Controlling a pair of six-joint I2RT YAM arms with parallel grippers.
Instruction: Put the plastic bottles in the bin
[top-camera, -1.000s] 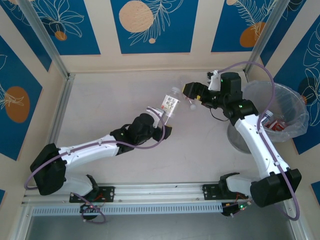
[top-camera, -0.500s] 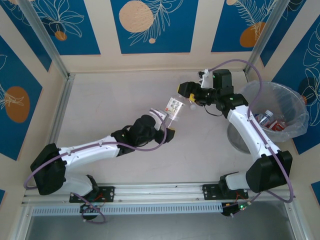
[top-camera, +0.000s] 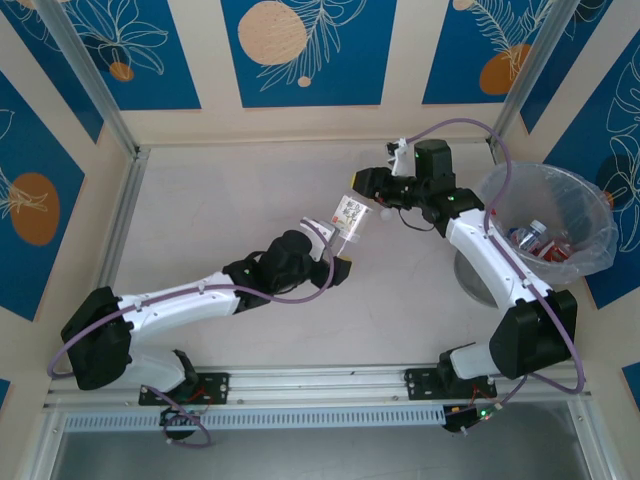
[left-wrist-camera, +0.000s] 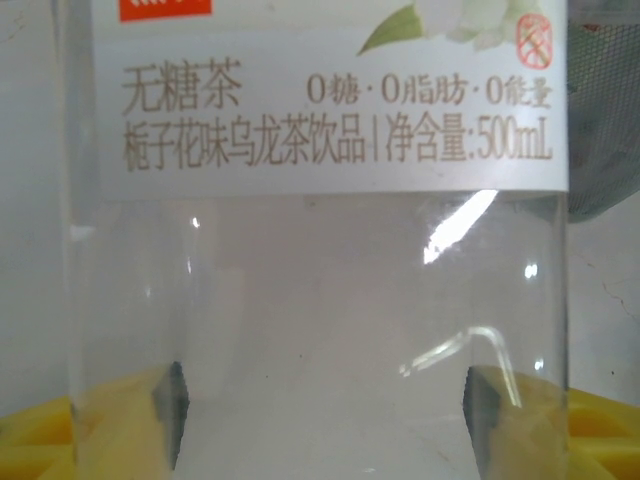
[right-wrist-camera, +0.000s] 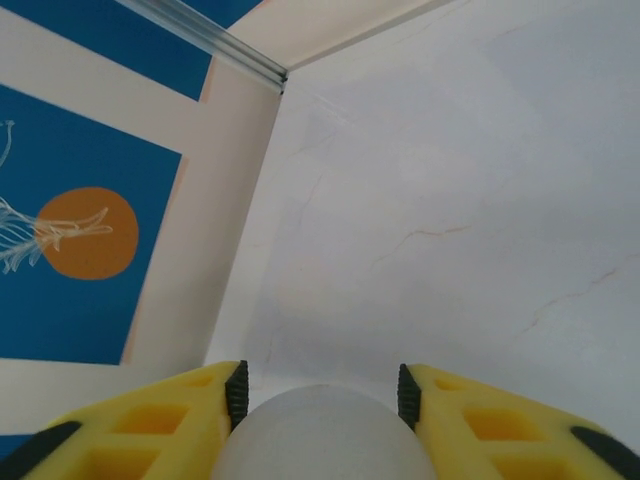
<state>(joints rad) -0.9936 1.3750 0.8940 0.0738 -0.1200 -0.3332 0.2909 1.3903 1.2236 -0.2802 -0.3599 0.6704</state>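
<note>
A clear plastic bottle (top-camera: 351, 215) with a white label is held off the table at mid-scene. My left gripper (top-camera: 336, 252) is shut on its lower body. In the left wrist view the bottle (left-wrist-camera: 320, 250) fills the frame, with the yellow fingers (left-wrist-camera: 60, 430) at both sides of my left gripper (left-wrist-camera: 320, 400). My right gripper (top-camera: 364, 192) reaches in from the right and is shut on the bottle's white cap (right-wrist-camera: 325, 435), which sits between the pads of my right gripper (right-wrist-camera: 320, 395). The bin (top-camera: 592, 212) stands at the right with bottles (top-camera: 540, 240) inside.
Walls with blue panels (top-camera: 308, 50) enclose the table on three sides. A metal corner post (top-camera: 95, 85) stands at the back left. Purple cables (top-camera: 520, 140) loop off both arms. The bin sits close to the right wall.
My right gripper has moved left to the top of the bottle and shut on its cap. The left arm has tilted the bottle slightly to the right, still gripping it.
</note>
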